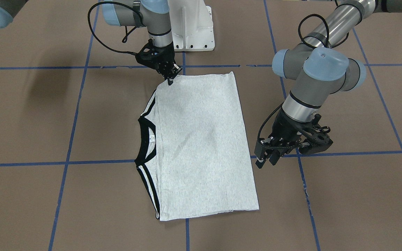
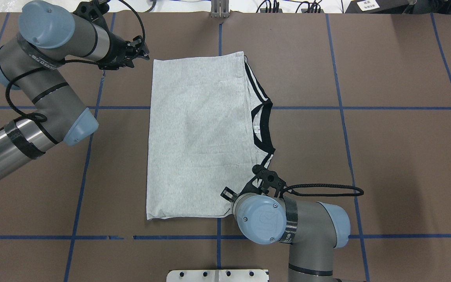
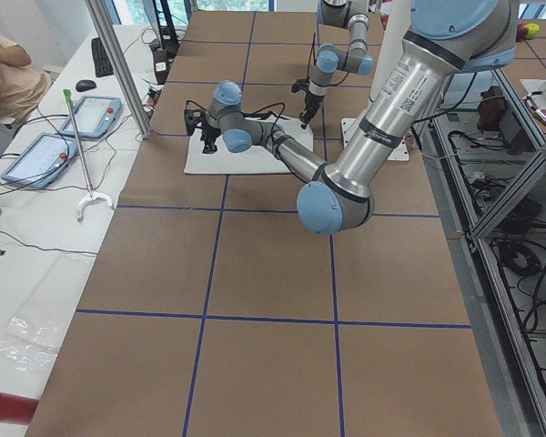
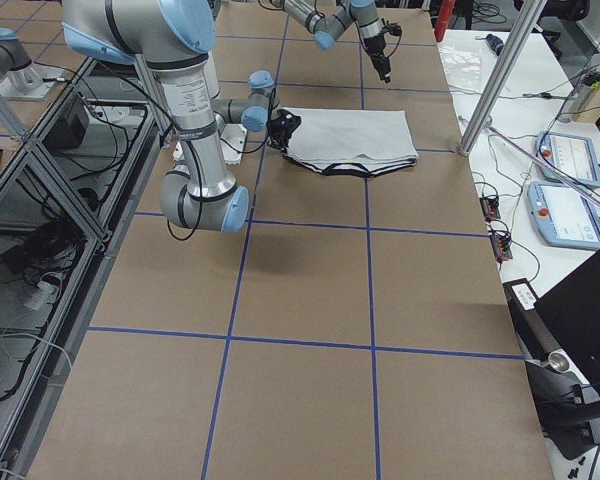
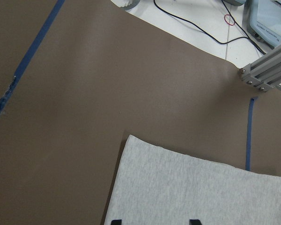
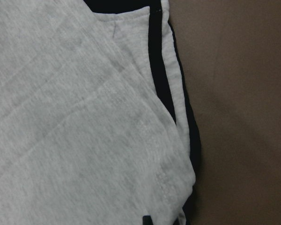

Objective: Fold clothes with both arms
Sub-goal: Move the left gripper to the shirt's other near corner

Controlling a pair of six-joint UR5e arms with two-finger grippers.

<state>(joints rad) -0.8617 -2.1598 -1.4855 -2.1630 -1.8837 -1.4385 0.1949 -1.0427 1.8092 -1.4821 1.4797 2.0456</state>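
The grey T-shirt (image 1: 201, 139) lies folded flat into a tall rectangle on the brown table. Its black collar (image 1: 144, 139) and shoulder stripes show along one long edge, and the print is hidden. It also shows in the overhead view (image 2: 198, 137). My left gripper (image 1: 267, 161) hovers open and empty beside the far corner of the shirt. Its two fingertips (image 5: 114, 221) stand apart just beside the cloth (image 5: 201, 187). My right gripper (image 1: 170, 79) is down on the near corner by the shoulder stripe. Its tip (image 6: 146, 219) looks shut in the cloth (image 6: 75, 117).
The white pedestal (image 1: 192, 24) stands just behind the shirt's near edge. Blue tape lines (image 2: 307, 107) cross the table. An aluminium post (image 3: 118, 68) and an operators' table with tablets (image 3: 91, 114) stand past the far edge, with a person (image 3: 9, 64) seated there.
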